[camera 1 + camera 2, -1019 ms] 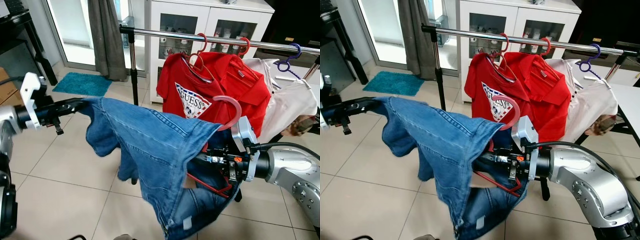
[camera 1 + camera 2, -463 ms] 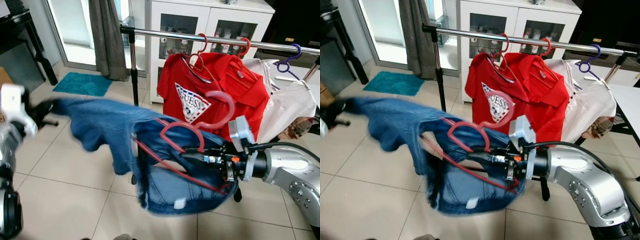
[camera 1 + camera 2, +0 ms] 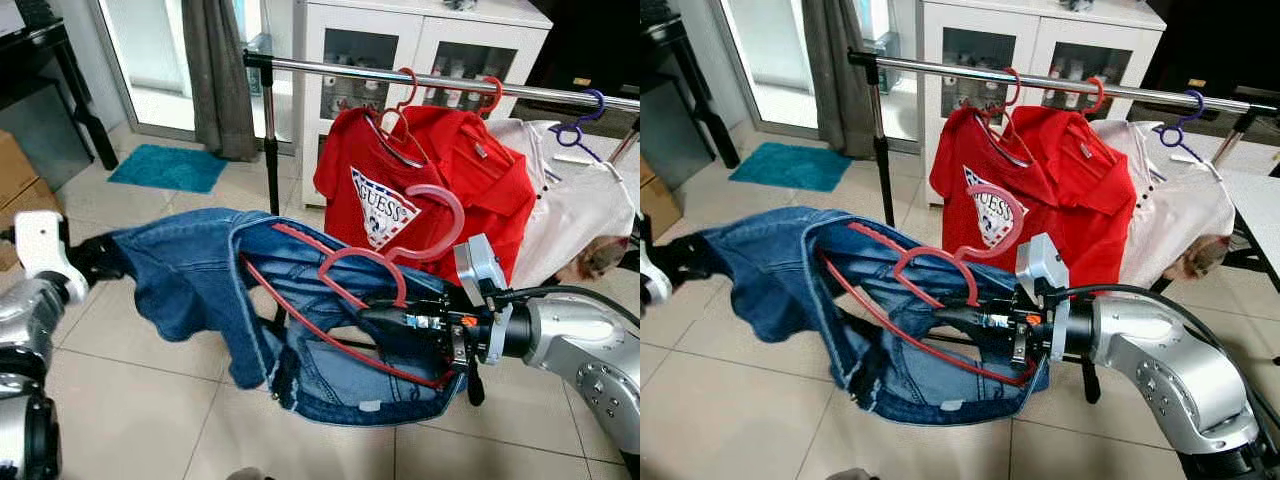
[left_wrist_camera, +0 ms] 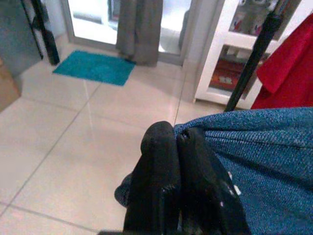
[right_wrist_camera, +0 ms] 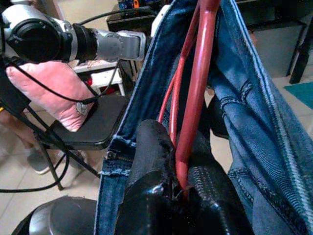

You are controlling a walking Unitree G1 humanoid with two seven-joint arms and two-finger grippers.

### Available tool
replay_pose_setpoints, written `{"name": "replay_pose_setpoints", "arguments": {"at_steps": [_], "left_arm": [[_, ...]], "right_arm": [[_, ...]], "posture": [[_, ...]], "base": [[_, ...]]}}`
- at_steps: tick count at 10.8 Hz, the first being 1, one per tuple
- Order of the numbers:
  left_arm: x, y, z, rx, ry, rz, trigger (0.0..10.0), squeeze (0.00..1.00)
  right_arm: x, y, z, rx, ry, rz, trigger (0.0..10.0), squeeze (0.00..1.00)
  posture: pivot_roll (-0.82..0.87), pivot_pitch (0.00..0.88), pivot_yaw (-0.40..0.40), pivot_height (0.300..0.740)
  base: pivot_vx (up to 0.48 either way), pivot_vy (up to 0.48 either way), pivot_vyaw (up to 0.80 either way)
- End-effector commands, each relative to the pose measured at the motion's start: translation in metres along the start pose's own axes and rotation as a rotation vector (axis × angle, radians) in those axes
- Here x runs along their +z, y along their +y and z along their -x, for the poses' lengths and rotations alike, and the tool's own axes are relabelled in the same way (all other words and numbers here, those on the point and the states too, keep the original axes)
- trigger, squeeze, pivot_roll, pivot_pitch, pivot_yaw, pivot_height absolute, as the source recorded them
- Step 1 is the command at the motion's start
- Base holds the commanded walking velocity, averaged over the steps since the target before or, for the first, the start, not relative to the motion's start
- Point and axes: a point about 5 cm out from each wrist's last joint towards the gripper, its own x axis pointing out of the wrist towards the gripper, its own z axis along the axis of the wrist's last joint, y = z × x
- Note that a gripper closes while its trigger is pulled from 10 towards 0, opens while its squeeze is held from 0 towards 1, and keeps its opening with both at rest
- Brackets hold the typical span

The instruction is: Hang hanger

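Home room: tiled floor [image 3: 150,400], white glass-door cabinet [image 3: 420,50], grey curtain [image 3: 215,70] at a glass door, teal mat [image 3: 165,168], clothes rail [image 3: 420,78] with shirts [image 3: 420,180] on hangers.

Four hangers [image 3: 400,265], two red shirts [image 3: 440,175]

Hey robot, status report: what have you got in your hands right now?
Right gripper shut on red hanger. Left gripper shut on jeans. Rail ahead, red shirts already hanging there.
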Motion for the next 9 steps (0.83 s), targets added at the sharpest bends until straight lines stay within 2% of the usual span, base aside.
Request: {"name": "replay_pose_setpoints", "arguments": {"at_steps": [1,2,4,5,8,9], "left_arm": [[0.007,0.005,0.004,-0.014,-0.071,0.037,10.0,0.00],[0.020,-0.005,0.002,-0.111,-0.155,0.007,10.0,1.00],[0.028,-0.007,0.004,-0.149,-0.194,-0.035,10.0,1.00],[0.028,0.004,0.011,-0.126,-0.191,-0.078,10.0,1.00],[0.019,0.017,0.020,-0.080,-0.154,-0.044,10.0,1.00],[0.012,0.022,0.024,-0.065,-0.124,-0.056,10.0,1.00]], "right_arm": [[0.012,-0.007,0.013,-0.073,-0.037,0.056,10.0,0.00],[0.009,-0.009,0.011,-0.096,-0.038,0.041,10.0,0.00],[0.006,-0.010,0.009,-0.123,-0.049,0.008,10.0,0.00],[-0.003,-0.011,0.008,-0.154,-0.038,-0.034,10.0,0.00],[-0.010,-0.013,0.006,-0.195,-0.025,-0.071,10.0,0.00],[-0.013,-0.014,0.005,-0.225,-0.032,-0.087,10.0,0.00]], "posture": [[-0.12,0.000,0.006,0.740],[-0.11,0.000,-0.002,0.740],[-0.11,0.000,-0.004,0.740],[-0.09,0.000,-0.008,0.740],[-0.09,0.000,-0.008,0.740],[-0.09,0.000,-0.009,0.740]], "base": [[0.000,0.000,0.00],[0.000,0.000,0.00],[0.000,0.000,0.00],[0.000,0.000,0.00],[0.000,0.000,0.00],[0.000,0.000,0.00]]}}
